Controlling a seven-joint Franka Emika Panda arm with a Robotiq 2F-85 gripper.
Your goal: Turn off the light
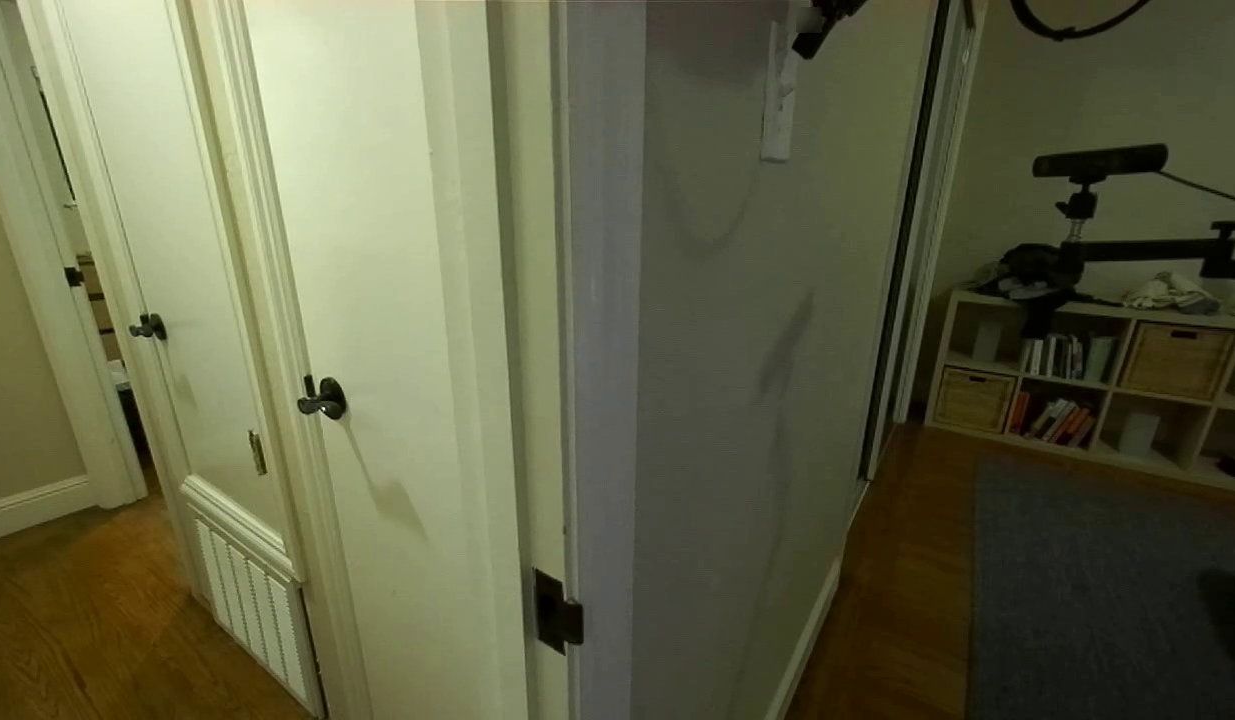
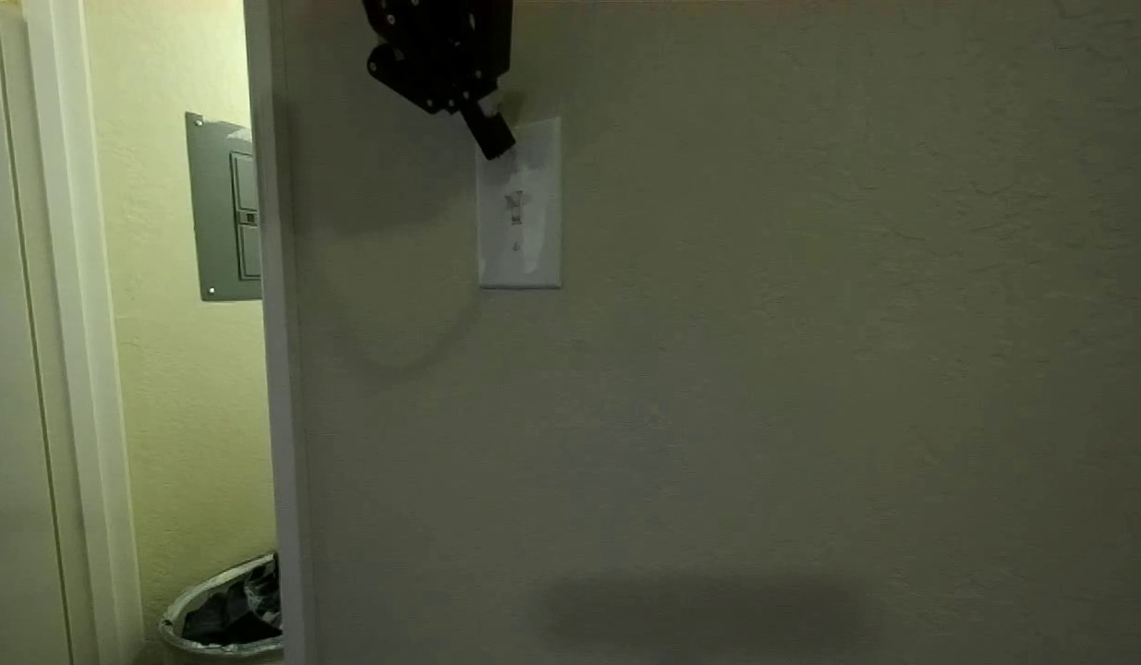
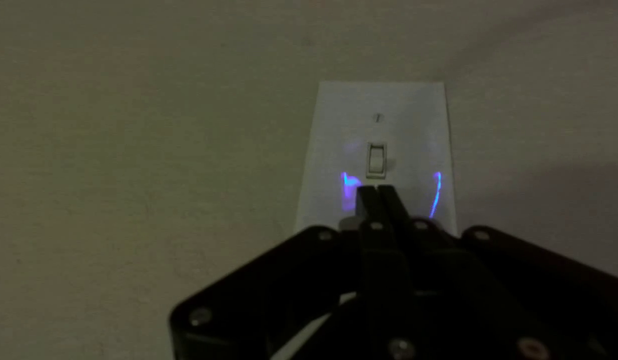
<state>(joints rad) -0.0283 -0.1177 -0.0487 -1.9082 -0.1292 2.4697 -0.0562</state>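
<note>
The light itself is out of view; its switch shows as a white upright plate on the wall in both exterior views [image 1: 776,120] [image 2: 540,245] and in the wrist view [image 3: 334,125]. A small toggle [image 3: 377,159] sits at the plate's middle; it also shows in an exterior view [image 2: 515,208]. My black gripper [image 2: 499,148] is over the plate's upper left part, above the toggle. It shows partly at the top edge of an exterior view [image 1: 809,45]. In the wrist view the fingertips [image 3: 377,189] are together with nothing between them, just below the toggle. Whether they touch the plate is unclear.
A door frame edge [image 1: 602,350] stands beside the switch wall, with white doors [image 1: 377,250] beyond it. A grey panel [image 2: 219,208] and a bin [image 2: 221,651] show past the frame. A shelf [image 1: 1067,395] and a camera on an arm [image 1: 1099,162] stand farther back.
</note>
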